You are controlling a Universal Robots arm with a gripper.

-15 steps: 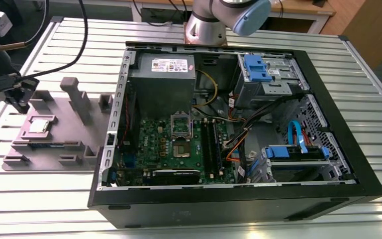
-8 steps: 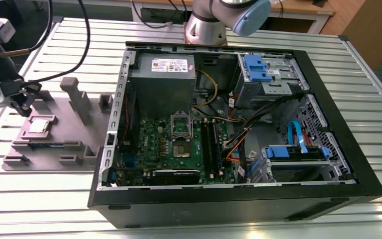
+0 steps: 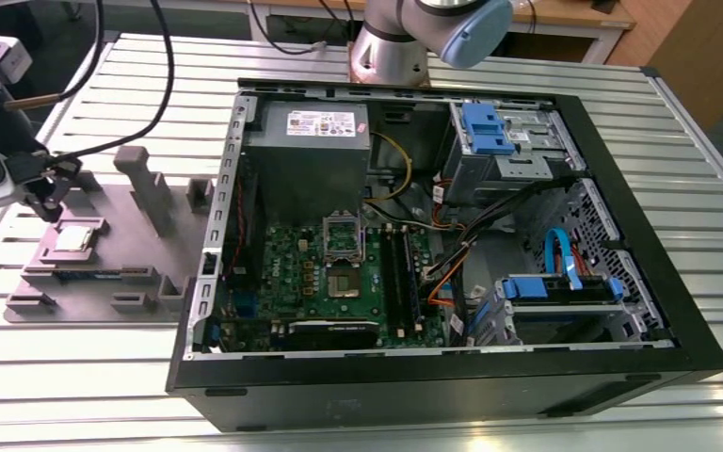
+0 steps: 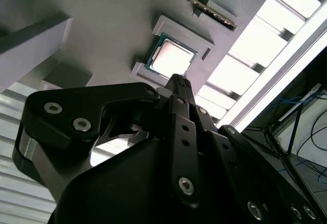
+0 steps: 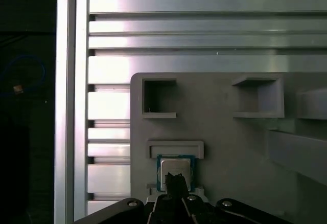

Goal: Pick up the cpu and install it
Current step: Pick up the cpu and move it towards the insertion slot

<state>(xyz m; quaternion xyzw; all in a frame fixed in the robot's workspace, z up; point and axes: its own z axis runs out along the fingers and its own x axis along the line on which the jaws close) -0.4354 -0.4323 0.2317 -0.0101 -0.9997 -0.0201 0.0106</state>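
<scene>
**Exterior view.** The claw (image 3: 48,196) hangs over a grey fixture plate (image 3: 98,259) on the slatted bench (image 3: 86,367), at the exterior view's left and well apart from the open computer case (image 3: 613,311). The cpu (image 3: 76,237) lies flat in its nest on the plate, just beside and below the claw tip, apart from it as far as can be judged. Count: one cpu, one claw, one plate, one case, one green board (image 3: 286,273) inside it.

**Second wrist view.** The claw (image 4: 180,81) tapers to one narrow tip, its fingers together and holding nothing. It points at the near edge of the cpu (image 4: 171,59), which sits level between the raised nest walls of the plate (image 4: 102,9). Risk: a descent with the fingers together would press on the metal lid and mark it, not grip it.

**First wrist view.** The claw (image 5: 176,180) overlaps the near side of the cpu (image 5: 171,165). Two square, open-sided holders stand on the plate (image 5: 219,142) beyond it. Risk: an off-centre grip could tilt the chip and jam a corner against the nest. A weak hold could drop it over the bench (image 5: 153,29) on the way to the case.
</scene>
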